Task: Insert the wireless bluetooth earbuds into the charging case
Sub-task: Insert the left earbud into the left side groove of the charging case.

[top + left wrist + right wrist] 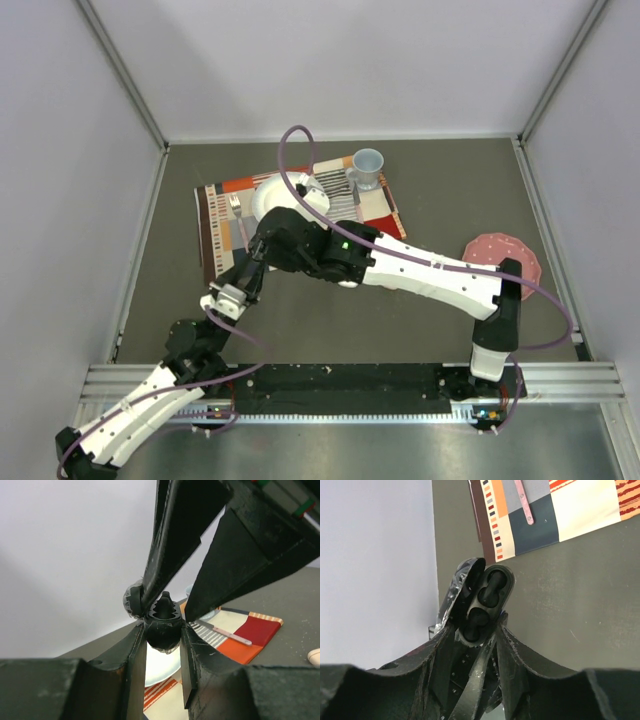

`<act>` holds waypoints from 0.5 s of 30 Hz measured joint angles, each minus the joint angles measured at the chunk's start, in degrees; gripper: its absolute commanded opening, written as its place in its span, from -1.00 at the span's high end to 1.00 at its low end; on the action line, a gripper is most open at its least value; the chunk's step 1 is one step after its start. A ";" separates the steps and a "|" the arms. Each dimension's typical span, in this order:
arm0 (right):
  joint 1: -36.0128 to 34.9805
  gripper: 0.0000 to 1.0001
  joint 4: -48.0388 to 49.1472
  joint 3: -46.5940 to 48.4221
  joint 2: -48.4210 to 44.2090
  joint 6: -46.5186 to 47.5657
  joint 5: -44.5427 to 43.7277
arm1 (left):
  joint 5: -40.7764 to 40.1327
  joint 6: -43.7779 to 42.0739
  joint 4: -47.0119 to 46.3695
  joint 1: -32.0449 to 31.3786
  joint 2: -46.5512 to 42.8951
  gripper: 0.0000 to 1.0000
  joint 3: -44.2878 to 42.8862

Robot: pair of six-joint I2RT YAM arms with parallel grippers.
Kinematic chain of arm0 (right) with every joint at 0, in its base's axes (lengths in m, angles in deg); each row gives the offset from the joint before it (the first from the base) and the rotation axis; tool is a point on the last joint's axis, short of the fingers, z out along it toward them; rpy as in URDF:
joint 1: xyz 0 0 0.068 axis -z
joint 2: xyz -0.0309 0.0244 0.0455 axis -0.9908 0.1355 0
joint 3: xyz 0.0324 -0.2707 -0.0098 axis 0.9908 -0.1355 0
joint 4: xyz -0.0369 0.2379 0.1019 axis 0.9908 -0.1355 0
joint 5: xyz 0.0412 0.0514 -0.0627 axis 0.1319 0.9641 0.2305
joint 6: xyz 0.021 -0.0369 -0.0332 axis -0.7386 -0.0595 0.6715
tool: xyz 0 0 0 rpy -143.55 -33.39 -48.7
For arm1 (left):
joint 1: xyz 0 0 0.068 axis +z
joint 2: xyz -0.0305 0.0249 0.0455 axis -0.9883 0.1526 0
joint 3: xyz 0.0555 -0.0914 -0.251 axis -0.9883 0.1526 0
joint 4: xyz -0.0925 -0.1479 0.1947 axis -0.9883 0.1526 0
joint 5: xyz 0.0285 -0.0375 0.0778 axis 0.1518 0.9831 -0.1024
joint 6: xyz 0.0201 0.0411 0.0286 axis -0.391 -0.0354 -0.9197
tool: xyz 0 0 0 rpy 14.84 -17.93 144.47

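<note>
The black charging case [162, 630] is clamped between the fingers of my left gripper [162, 636], lid swung open to the left. A black earbud [164, 603] stands up out of one well. My right gripper [476, 630] comes down onto the case from above. Its jaws stand apart on either side of the case's open top [486, 600] and hold nothing. In the right wrist view both wells look filled with dark rounded shapes. Seen from the top, the two grippers [248, 272] [262, 248] meet above the mat's near left corner and hide the case.
A striped placemat [385, 212] lies at the back with a white plate [268, 195], a fork [237, 212], a knife [356, 198] and a blue-grey cup [367, 168]. A pink plate [503, 252] sits at the right. A small pale rounded thing [315, 656] lies on the table.
</note>
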 measured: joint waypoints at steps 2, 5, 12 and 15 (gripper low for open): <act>-0.07 0.19 -0.15 0.00 0.00 0.96 0.35 | 0.00 0.13 -0.68 0.00 -0.33 1.00 0.00; -0.13 0.19 -0.04 0.00 -0.02 1.81 0.28 | 0.04 0.22 -0.81 -0.02 -0.37 1.00 0.00; -0.46 0.20 5.29 -5.07 -3.15 6.91 0.79 | 0.37 1.09 -0.68 -0.13 -1.29 1.00 0.00; -0.57 0.19 12.33 -12.41 -7.69 10.86 2.64 | 0.55 2.14 -0.13 -0.37 -2.27 1.00 0.00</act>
